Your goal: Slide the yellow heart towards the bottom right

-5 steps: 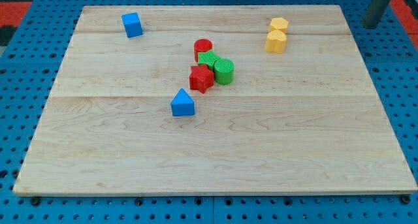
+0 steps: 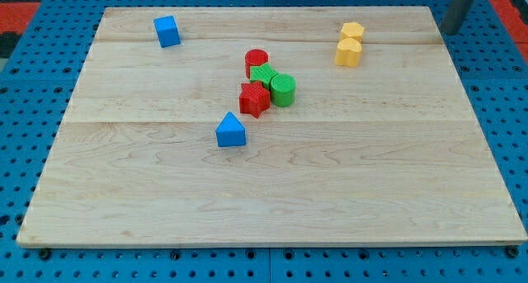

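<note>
The yellow heart (image 2: pixel 348 53) lies on the wooden board (image 2: pixel 272 192) near the view's top right. A second yellow block (image 2: pixel 352 30), roughly hexagonal, touches it just above. My tip (image 2: pixel 450 30) is at the board's top right corner, well to the right of both yellow blocks and apart from them.
A red cylinder (image 2: pixel 256 60), a green star-like block (image 2: pixel 264 74), a green cylinder (image 2: pixel 283 90) and a red star-like block (image 2: pixel 254 100) cluster at the centre. A blue triangular block (image 2: pixel 231 130) lies below them. A blue cube (image 2: pixel 167 30) sits at the top left.
My tip has moved left, from beyond the board's right edge to its top right corner. No block has moved.
</note>
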`<state>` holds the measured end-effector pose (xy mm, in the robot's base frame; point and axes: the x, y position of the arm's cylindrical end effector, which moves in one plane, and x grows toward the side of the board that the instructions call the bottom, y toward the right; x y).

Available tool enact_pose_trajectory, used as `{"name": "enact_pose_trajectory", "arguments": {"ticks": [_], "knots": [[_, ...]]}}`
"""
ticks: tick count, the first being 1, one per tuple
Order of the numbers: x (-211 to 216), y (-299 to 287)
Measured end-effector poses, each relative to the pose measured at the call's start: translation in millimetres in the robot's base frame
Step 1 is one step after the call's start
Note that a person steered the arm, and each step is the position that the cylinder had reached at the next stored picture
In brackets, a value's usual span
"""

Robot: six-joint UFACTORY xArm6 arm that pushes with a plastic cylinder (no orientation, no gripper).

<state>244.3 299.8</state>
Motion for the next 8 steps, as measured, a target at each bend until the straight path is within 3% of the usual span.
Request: {"name": "enact_pose_trajectory", "arguments": {"ticks": [1, 2, 3, 5, 6, 8], "knots": [[-31, -57], [-14, -119], [37, -133], [12, -158], [82, -194], [181, -204]]}}
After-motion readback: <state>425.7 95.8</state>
